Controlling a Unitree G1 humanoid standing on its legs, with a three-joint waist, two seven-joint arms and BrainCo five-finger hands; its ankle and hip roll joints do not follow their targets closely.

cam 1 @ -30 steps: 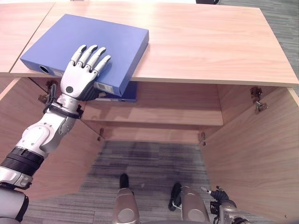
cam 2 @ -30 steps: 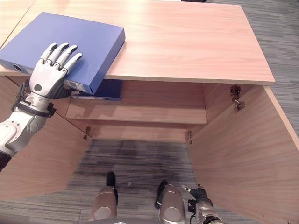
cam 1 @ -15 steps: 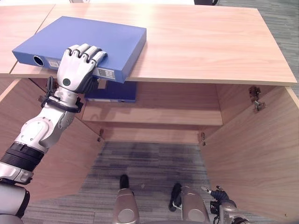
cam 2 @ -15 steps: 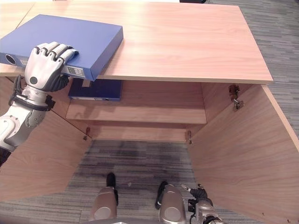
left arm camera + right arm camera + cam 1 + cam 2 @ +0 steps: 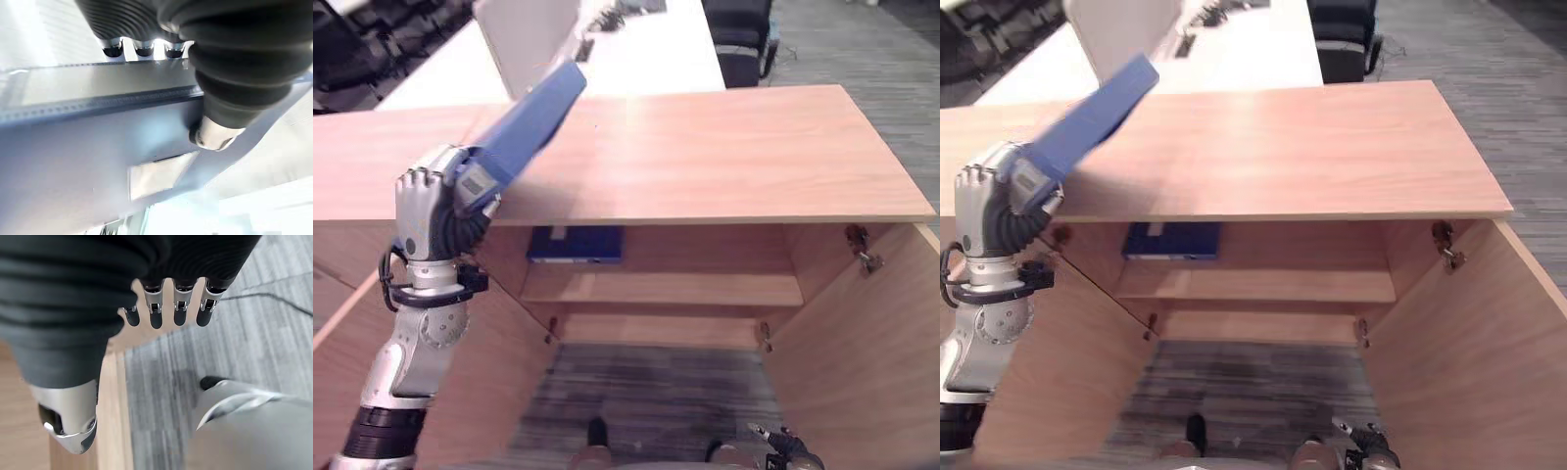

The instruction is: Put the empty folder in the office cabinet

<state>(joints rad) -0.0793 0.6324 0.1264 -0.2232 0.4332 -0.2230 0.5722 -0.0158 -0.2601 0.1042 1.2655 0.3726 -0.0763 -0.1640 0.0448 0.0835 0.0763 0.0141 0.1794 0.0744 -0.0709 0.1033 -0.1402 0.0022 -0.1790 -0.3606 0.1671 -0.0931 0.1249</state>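
My left hand (image 5: 423,211) is shut on the spine end of a blue folder (image 5: 533,117). The folder hangs in the air over the left end of the wooden cabinet top (image 5: 705,157), tilted steeply with its far end up. In the left wrist view its blue cover (image 5: 98,161) lies under my curled fingers, with the thumb (image 5: 215,132) pressed on it. Inside the open cabinet a shelf (image 5: 705,289) carries a second blue folder (image 5: 576,244) lying flat at its left end. My right hand (image 5: 180,303) hangs low over the carpet with relaxed fingers and holds nothing.
Both cabinet doors stand open, the left door (image 5: 499,343) beside my left arm and the right door (image 5: 862,362) far to the right. White desks (image 5: 607,49) and a black chair (image 5: 739,39) stand behind the cabinet. Grey carpet (image 5: 656,392) lies in front.
My left hand has lifted the blue folder off the cabinet top and tipped its far end upward. The camera has also tilted up, bringing the desks behind into view.
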